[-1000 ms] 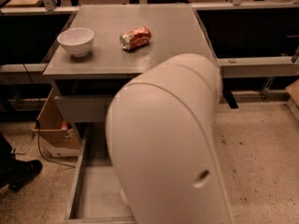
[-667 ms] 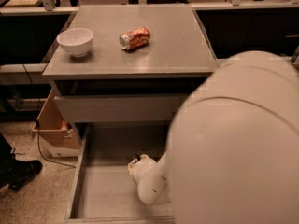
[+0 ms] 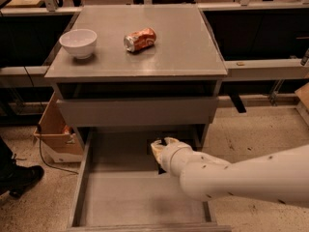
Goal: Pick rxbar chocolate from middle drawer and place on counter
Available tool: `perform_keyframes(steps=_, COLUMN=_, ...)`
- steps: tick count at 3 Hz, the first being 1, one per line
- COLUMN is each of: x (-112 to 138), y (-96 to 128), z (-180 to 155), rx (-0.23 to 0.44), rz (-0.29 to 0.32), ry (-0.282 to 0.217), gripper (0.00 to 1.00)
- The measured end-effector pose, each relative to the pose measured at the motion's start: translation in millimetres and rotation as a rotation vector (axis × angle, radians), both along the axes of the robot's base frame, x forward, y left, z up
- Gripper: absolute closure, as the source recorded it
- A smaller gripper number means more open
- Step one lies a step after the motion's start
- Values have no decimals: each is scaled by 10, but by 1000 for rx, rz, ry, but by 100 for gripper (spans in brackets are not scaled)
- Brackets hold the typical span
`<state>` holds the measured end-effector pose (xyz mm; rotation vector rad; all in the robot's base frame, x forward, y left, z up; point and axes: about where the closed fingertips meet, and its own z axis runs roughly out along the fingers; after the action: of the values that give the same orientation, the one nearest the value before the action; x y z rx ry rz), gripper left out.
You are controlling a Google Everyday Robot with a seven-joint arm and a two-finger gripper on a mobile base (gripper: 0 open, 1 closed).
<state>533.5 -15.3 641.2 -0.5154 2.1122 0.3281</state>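
Observation:
The middle drawer [image 3: 120,197] is pulled out wide below the cabinet, its grey floor mostly bare. My gripper [image 3: 161,150] reaches in from the right on the white arm [image 3: 241,178], raised above the drawer. A small dark shape [image 3: 151,148] that looks like the rxbar chocolate shows right at the gripper, mostly hidden by it. The counter [image 3: 178,57] is the grey cabinet top above.
A crushed orange soda can [image 3: 140,39] and a white bowl [image 3: 78,42] sit on the counter. The upper drawer's front panel [image 3: 137,111] is shut. A cardboard box [image 3: 53,129] and a black shoe [image 3: 19,178] are on the floor at left.
The arm has swung off to the right and no longer blocks the view. The gripper has risen up out of the middle drawer.

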Motion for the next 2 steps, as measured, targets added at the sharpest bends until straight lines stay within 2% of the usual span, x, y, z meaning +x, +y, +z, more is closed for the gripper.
perform_keyframes(steps=1, x=37, y=-305, z=200, rx=60, rz=-62, ry=-17, gripper=100)
perform_keyframes(steps=2, x=36, y=-312, z=206, rx=61, rz=-63, ry=-18, gripper=100)
